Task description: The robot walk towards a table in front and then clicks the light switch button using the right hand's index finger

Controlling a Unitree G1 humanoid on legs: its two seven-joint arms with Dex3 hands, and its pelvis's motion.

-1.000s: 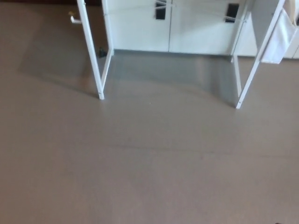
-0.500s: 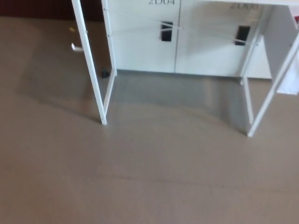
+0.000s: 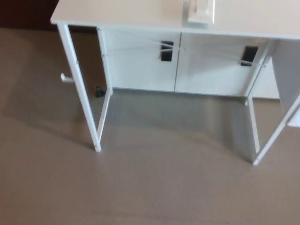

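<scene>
A white table (image 3: 117,14) stands ahead at the top of the head view, its top cut off by the upper edge. On it, near the front edge, lies a white light switch plate (image 3: 201,11), only partly in view. The table's thin white legs (image 3: 82,93) reach down to the brown floor. Neither of my hands shows in this view.
Behind the table stand white cabinets (image 3: 140,65) with black handle recesses (image 3: 166,50). A small white object (image 3: 65,78) and a small dark object (image 3: 99,91) lie on the floor by the left legs. Brown floor (image 3: 150,192) stretches between me and the table.
The whole picture has shifted: the camera has tilted up, so the table top and the switch now show. The table legs sit lower in the picture.
</scene>
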